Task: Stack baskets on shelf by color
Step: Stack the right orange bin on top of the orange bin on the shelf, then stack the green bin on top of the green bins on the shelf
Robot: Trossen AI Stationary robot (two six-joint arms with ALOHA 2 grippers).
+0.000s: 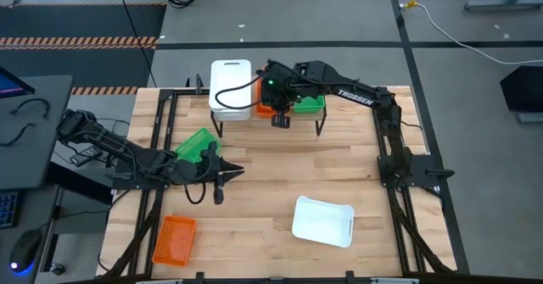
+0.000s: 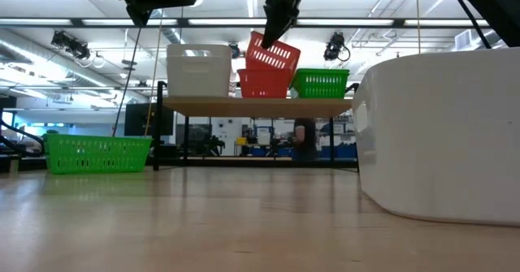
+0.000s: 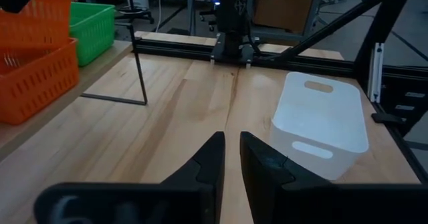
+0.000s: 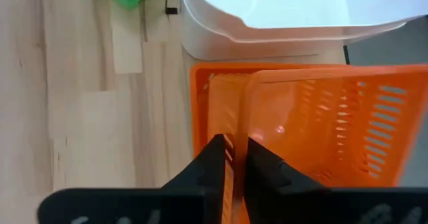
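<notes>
The right pincer (image 4: 233, 158) pinches the rim of a tilted perforated orange plastic basket (image 2: 272, 55), nested in another orange basket (image 2: 262, 84) on the wood-topped shelf (image 2: 260, 106), at the table's (image 1: 271, 182) twelve o'clock; the left pincer (image 3: 231, 160) holds nothing, nearly closed.

Only one bit of lettering reads here: "TROSSEN" in white capitals along the right arm (image 1: 356, 93), out over the far side of the table in the high view. No other text can be read.

Bright, even overhead light; soft shadows; blurred foreground white basket (image 2: 443, 134).

Table (image 1: 271, 178) bears shelf (image 1: 254, 121) — white (image 1: 322, 220), orange (image 1: 174, 238), green baskets (image 1: 197, 145).
</notes>
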